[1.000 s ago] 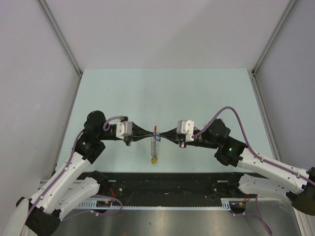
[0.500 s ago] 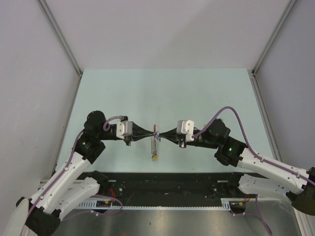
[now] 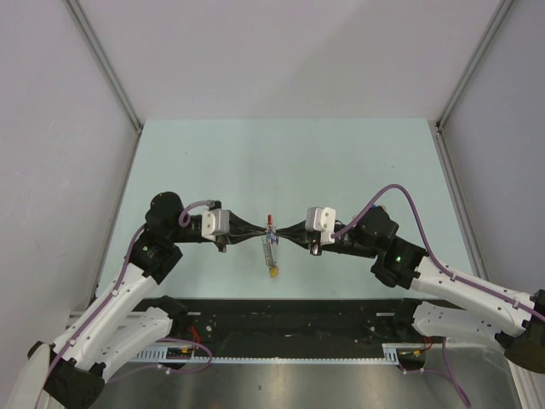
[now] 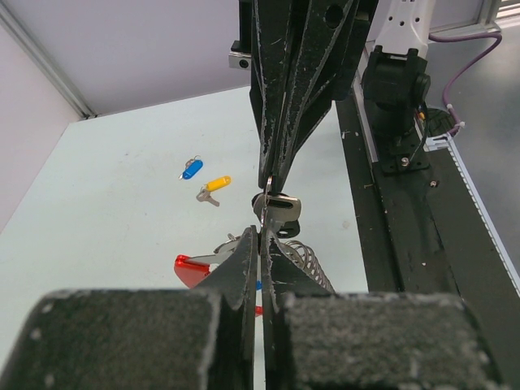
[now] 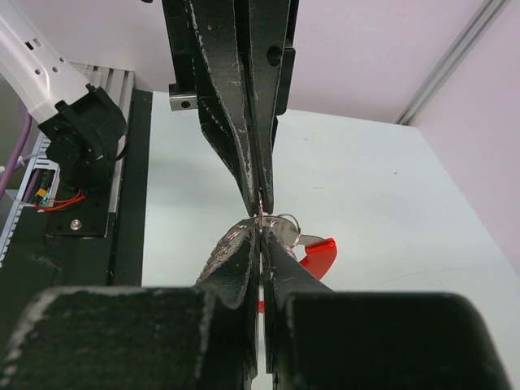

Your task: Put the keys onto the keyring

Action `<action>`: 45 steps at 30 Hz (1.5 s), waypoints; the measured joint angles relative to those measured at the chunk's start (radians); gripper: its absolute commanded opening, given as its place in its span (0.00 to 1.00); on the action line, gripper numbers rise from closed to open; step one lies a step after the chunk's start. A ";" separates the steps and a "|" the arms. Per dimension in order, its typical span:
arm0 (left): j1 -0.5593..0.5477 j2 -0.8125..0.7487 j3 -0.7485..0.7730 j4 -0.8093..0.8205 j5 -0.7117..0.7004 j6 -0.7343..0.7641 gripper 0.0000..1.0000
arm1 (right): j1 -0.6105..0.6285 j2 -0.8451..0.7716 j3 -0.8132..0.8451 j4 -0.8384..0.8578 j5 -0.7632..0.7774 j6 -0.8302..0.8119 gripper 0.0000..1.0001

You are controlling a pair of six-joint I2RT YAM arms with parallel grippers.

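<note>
My left gripper [image 3: 262, 233] and right gripper [image 3: 278, 233] meet tip to tip above the middle of the table. Both are shut on the keyring [image 3: 269, 228], whose thin metal edge sits between the tips. Its red tag shows beside my left fingers and, in the right wrist view [image 5: 318, 253], beside my right fingers. A silver key head [image 4: 278, 208] with a dark piece hangs at the tips. A metal coil [image 3: 268, 250] with a yellow tag [image 3: 272, 272] dangles below. A blue-tagged key [image 4: 191, 169] lies on the table. No black tag is clearly seen.
A yellow-tagged key [image 4: 213, 185] lies on the table beside the blue-tagged one; both are hidden in the top view. A black rail [image 3: 281, 319] runs along the near edge of the table [image 3: 358, 162]. Grey walls stand on three sides.
The dangling coil and yellow tag have swung slightly to the right and up. Both grippers stay shut at the same spot.
</note>
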 measured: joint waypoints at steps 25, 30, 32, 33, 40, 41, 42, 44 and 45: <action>0.000 0.000 0.000 0.001 0.001 -0.026 0.00 | 0.000 0.010 0.001 0.006 -0.012 0.000 0.00; 0.000 0.004 0.000 0.012 -0.001 -0.045 0.00 | 0.000 0.015 0.010 0.005 -0.012 0.000 0.00; 0.000 0.005 0.000 0.013 -0.003 -0.051 0.00 | 0.000 0.016 0.010 0.006 -0.012 0.000 0.00; 0.000 0.005 0.000 0.013 -0.003 -0.052 0.01 | 0.000 0.016 0.011 0.006 -0.012 0.000 0.00; -0.001 0.005 0.000 0.018 -0.008 -0.063 0.01 | 0.004 0.036 0.027 0.006 -0.012 0.000 0.00; -0.004 0.005 0.000 0.022 -0.006 -0.064 0.00 | 0.006 0.041 0.028 0.006 -0.012 0.000 0.00; -0.005 0.004 0.000 0.024 -0.006 -0.067 0.01 | 0.008 0.046 0.029 0.006 -0.011 0.000 0.00; -0.005 0.004 -0.001 0.023 -0.008 -0.069 0.00 | 0.010 0.049 0.029 0.005 -0.010 0.000 0.00; -0.005 0.004 -0.001 0.023 -0.009 -0.069 0.00 | 0.010 0.050 0.030 0.005 -0.009 0.000 0.00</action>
